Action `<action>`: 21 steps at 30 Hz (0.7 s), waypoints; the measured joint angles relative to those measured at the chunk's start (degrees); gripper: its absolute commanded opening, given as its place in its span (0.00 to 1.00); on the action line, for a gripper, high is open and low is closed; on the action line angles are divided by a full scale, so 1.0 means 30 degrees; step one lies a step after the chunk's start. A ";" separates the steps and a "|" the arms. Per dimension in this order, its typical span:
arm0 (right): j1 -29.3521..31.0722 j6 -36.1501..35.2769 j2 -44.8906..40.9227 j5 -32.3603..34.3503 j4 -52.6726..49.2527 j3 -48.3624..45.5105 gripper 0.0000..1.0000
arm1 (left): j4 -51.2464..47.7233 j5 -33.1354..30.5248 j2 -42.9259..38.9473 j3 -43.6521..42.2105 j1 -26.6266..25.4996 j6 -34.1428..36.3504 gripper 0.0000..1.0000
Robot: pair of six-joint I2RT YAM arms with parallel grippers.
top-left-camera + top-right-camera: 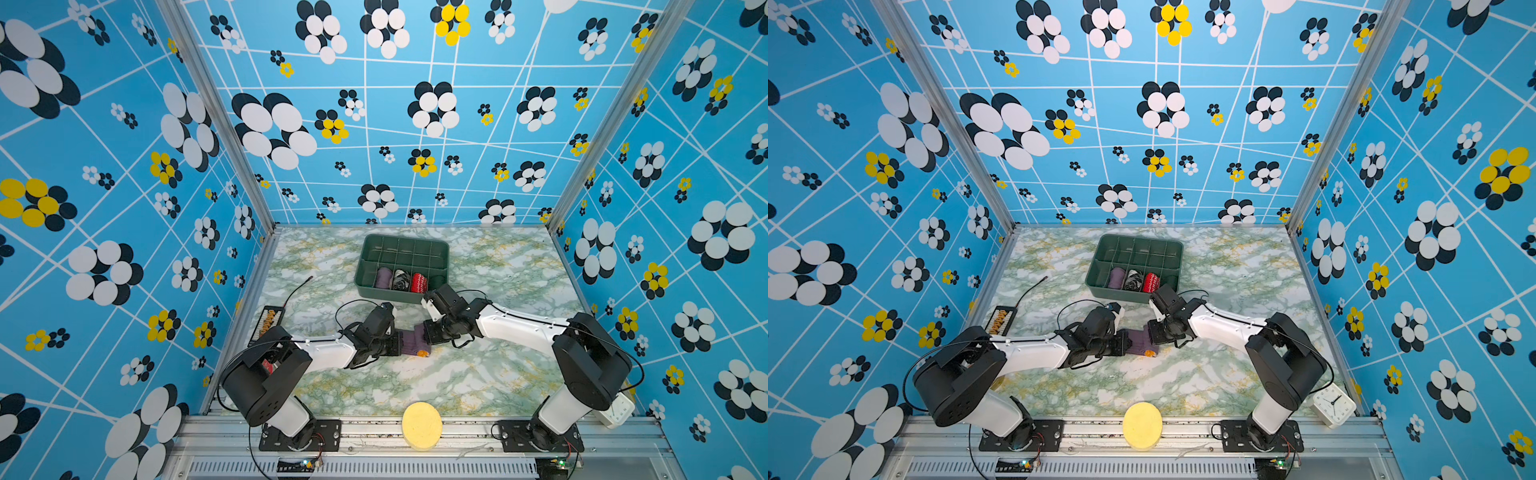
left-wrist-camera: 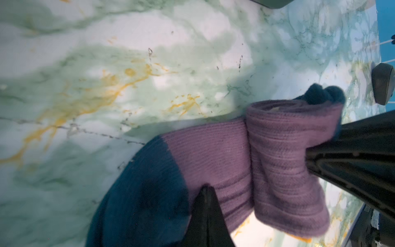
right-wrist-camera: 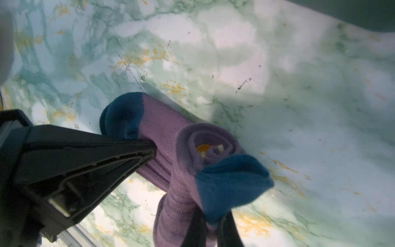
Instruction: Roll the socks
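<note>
The socks lie mid-table, purple ribbed knit with dark blue toe and heel, between the two grippers. One end is wound into a roll with orange showing at its core; the rest stretches flat to a dark blue patch. My left gripper is shut on the flat purple stretch next to that patch. My right gripper is shut on the roll, beside its dark blue tip. The socks rest creased between both grippers, on the marble-patterned table.
A green divided bin stands behind the grippers, holding a purple roll, a black-and-white bundle and a red bundle. A yellow disc lies at the front edge, a white clock front right, and a black device with an antenna at the left.
</note>
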 measured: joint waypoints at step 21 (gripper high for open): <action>0.1056 -0.1202 0.2106 0.1341 -0.2783 0.3126 0.00 | 0.0175 0.0095 -0.2040 -0.0146 0.0328 -0.0656 0.25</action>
